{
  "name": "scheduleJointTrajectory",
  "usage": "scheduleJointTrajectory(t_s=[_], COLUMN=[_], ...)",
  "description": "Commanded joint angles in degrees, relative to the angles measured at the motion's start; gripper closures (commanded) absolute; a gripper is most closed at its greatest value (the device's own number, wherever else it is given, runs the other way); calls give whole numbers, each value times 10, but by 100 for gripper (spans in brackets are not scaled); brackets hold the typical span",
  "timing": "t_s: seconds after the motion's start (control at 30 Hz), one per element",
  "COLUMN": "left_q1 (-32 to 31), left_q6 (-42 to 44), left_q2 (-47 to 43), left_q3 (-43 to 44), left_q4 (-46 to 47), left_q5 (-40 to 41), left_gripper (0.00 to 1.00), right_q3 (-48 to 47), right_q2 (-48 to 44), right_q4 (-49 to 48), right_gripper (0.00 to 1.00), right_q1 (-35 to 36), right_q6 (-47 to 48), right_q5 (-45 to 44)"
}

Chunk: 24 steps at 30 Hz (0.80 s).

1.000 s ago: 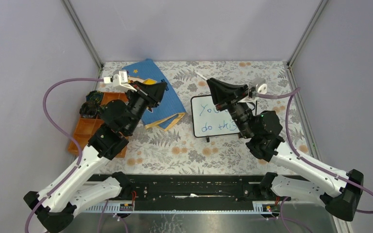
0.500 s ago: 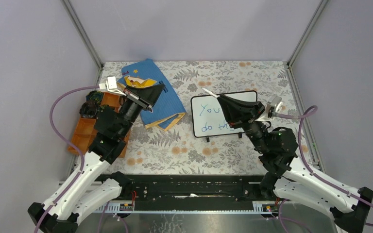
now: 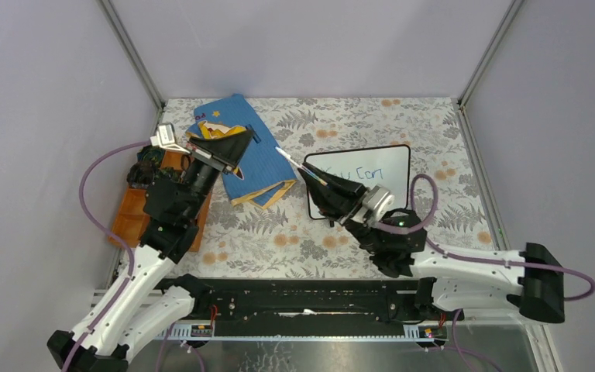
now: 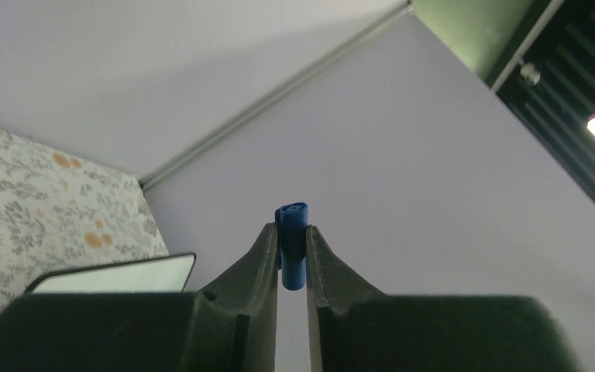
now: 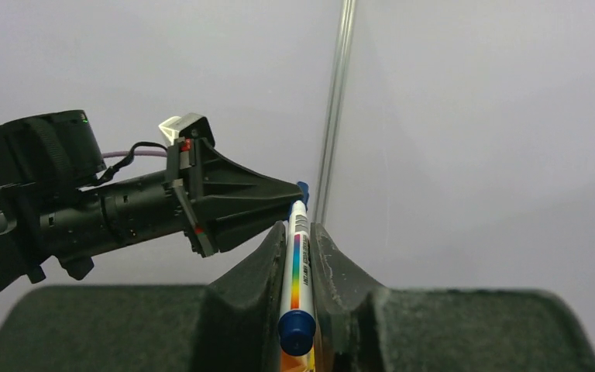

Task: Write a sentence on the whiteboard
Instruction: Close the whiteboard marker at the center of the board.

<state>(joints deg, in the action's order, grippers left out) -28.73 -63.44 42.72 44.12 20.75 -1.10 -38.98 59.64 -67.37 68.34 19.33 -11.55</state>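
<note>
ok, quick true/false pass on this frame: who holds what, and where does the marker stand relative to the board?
1. The right gripper holds the marker. True.
2. The left gripper is empty. False: it pinches a blue cap.
3. The whiteboard carries blue writing. True.
4. The marker tip rests on the whiteboard. False: it is off the board, pointing toward the left gripper.

Left pincer [image 4: 293,232] clamped on cap [image 4: 292,249], right pincer [image 5: 298,231] clamped on marker [image 5: 296,273], tips near
</note>
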Motion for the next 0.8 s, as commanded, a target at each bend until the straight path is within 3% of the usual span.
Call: scheduleJointTrajectory(t_s=[0.0, 0.17, 0.37, 0.47, 0.77], left_q1=[52, 79, 79, 80, 79], left_q6=[-59, -97, -133, -154, -196], left_q2=[18, 44, 57, 62, 60], left_q3=[15, 37, 13, 6, 22], left_q4=[72, 103, 159, 181, 182], left_q5=[-20, -59, -85, -96, -94], left_gripper=[100, 100, 100, 100, 100], right_q3=[-37, -18, 0, 4, -23], right_q2=[43, 58, 45, 48, 111], right_q4=[-194, -220, -215, -203, -256], right_gripper=[100, 100, 100, 100, 100], right_q1=[27, 33, 33, 33, 69], right_q6=[165, 199, 136, 137, 254], right_q5=[-25, -38, -71, -47, -32])
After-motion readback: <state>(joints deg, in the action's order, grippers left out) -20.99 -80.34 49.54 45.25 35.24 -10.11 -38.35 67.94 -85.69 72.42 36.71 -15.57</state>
